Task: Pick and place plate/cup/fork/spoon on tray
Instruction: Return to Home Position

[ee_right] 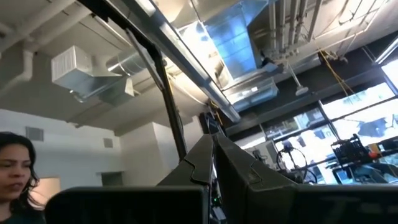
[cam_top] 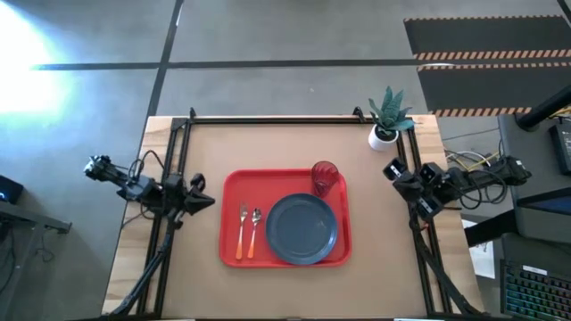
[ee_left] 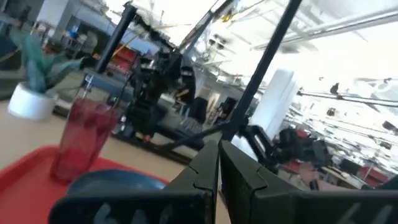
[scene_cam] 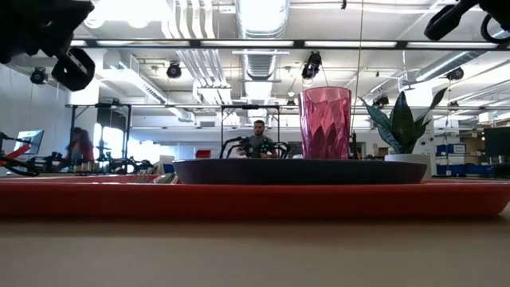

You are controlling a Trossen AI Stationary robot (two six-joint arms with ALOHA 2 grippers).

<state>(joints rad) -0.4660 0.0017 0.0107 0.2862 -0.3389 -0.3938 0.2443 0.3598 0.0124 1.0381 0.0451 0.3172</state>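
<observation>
Tableware is all on the tray (cam_top: 230, 183) already, centre of the high view: plate (cam_top: 302, 229) lower right on it, cup (cam_top: 324, 176) upright at its upper right corner just beside the plate rim, fork (cam_top: 242, 229) and spoon (cam_top: 254, 230) side by side on the left part, handles toward the bottom of the frame. By my read the task looks done; you have nothing left to pick.

Left gripper (cam_top: 202, 201) sits off the tray's left edge, mid-left of the high view, holding nothing; in its wrist view the fingers (ee_left: 202, 174) are pressed together. Right gripper (cam_top: 393, 170) is parked right of the tray, near the plant pot (cam_top: 384, 135) at upper right; its fingers (ee_right: 199, 165) are also closed together and empty, camera pointing up at the ceiling.

If you need to re-seat anything, my guess on handling:
- Plate: stiff, heaviest item, smooth. Pinch the raised rim; expect it to tilt.
- Cup: light, thin plastic, faceted wall. Grip across the body near mid height; it tips easily.
- Fork and spoon: light, lie flat, metal ends slippery. Take the orange handles from above; they sit close together, so watch for dragging the neighbour.
- Tray: light, could slide on the counter (cam_top: 384, 276) if nudged.

No brand, label or readable text on any item. People show in the room behind, well apart from the arms.
</observation>
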